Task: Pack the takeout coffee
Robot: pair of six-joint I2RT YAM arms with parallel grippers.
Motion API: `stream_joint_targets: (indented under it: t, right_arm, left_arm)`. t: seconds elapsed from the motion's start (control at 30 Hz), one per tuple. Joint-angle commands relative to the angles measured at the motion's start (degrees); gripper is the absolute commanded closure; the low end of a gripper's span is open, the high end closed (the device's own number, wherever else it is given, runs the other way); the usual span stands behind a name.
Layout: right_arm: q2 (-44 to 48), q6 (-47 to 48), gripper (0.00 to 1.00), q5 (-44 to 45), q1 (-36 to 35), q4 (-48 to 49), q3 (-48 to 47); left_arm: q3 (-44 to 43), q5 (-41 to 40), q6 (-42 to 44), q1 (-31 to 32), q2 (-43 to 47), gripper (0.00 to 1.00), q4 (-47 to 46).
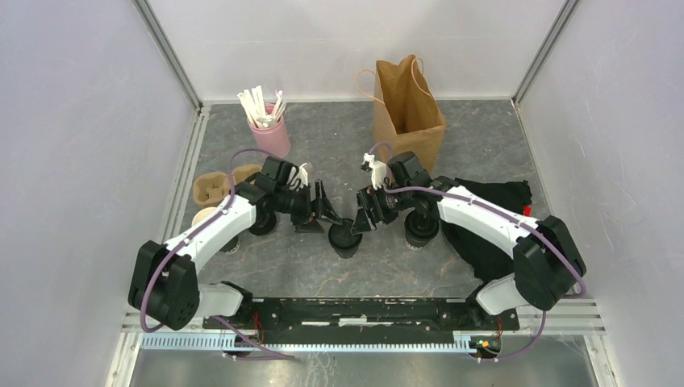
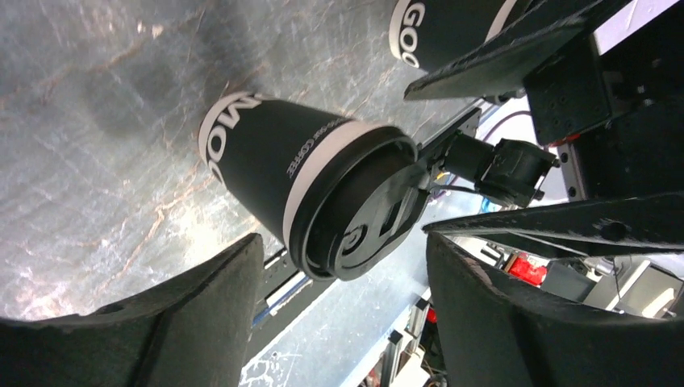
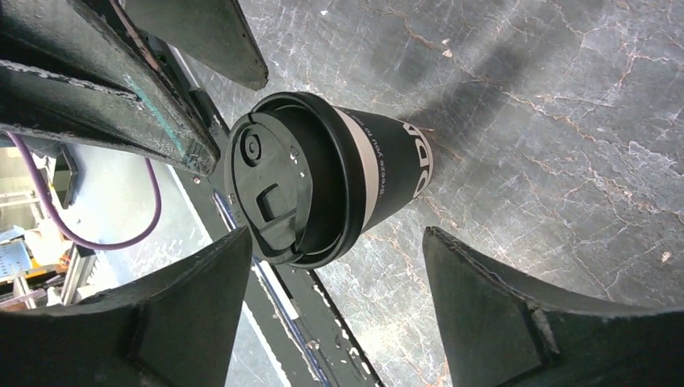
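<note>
At table centre, the lidded coffee cup [image 1: 345, 238] stood upright with both arms crowding it: left gripper [image 1: 320, 216] at its ten o'clock, right gripper [image 1: 363, 216] at its two, each spread wide and gripping nothing. Lid seated, by my reckoning. The packing itself was not yet done, because the brown paper bag [image 1: 407, 113] waited well apart at one o'clock.

In the centre we see a matt dark paper cup [image 3: 387, 173] with a smooth, slightly shiny black plastic lid [image 3: 270, 189]. The table [image 1: 484, 137] looks like grey veined stone with some gloss. At upper right is a creased brown paper bag [image 1: 409, 113], and below it a matt black cloth [image 1: 504, 195].
</note>
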State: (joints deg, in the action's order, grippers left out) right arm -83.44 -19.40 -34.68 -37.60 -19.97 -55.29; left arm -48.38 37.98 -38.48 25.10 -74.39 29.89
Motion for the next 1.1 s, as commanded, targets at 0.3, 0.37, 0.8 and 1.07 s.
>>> stream_joint_targets:
  t: [0.3, 0.37, 0.8, 1.07]
  right_arm:
    - [-7.01, 2.7, 0.44, -1.53, 0.34, -0.8, -7.4]
    - [-7.98, 2.95, 0.43, -1.8, 0.29, -0.69, -8.51]
    - [-1.35, 3.53, 0.05, 3.7, 2.1, -8.41, -10.17]
    - [2.53, -5.3, 0.03, -4.42, 3.7, 5.03, 2.91]
  left_arm:
    - [1.04, 0.41, -1.41, 4.83, -2.47, 0.4, -8.87]
    - [2.83, -0.14, -3.06, 5.73, -0.16, 0.43, -8.87]
    - [0.64, -4.35, -5.92, 5.09, 4.48, 0.24, -5.16]
    - [-0.85, -4.65, -4.88, 3.52, -1.08, 0.38, -5.91]
